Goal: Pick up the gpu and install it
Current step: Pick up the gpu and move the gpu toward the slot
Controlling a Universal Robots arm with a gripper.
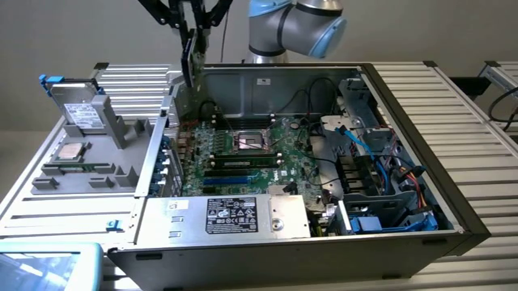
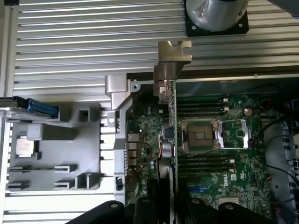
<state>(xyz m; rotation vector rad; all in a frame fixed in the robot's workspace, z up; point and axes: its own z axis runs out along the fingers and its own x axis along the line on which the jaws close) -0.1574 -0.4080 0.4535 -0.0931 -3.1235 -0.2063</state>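
Observation:
The gpu (image 1: 193, 59) hangs upright and edge-on from my gripper (image 1: 193, 21), which is shut on its upper part, above the back corner of the open computer case (image 1: 453, 200) on the exterior view's left. In the wrist view the gpu (image 2: 172, 140) is a thin green edge with its silver bracket (image 2: 173, 70) at the far end, held between my gripper's (image 2: 172, 211) black fingers (image 2: 145, 211). The card floats over the motherboard (image 2: 224, 172), beside the CPU socket (image 2: 201, 137). It is apart from the board.
Inside the case lie a memory stick (image 1: 247, 162), blue expansion slots (image 1: 230, 180), cables and blue drive connectors (image 1: 380, 176), and the power supply (image 1: 230, 215) at the front. On the exterior view's left, a grey tray (image 1: 89, 176) holds a hard drive (image 1: 81, 115) and a CPU chip (image 1: 69, 151).

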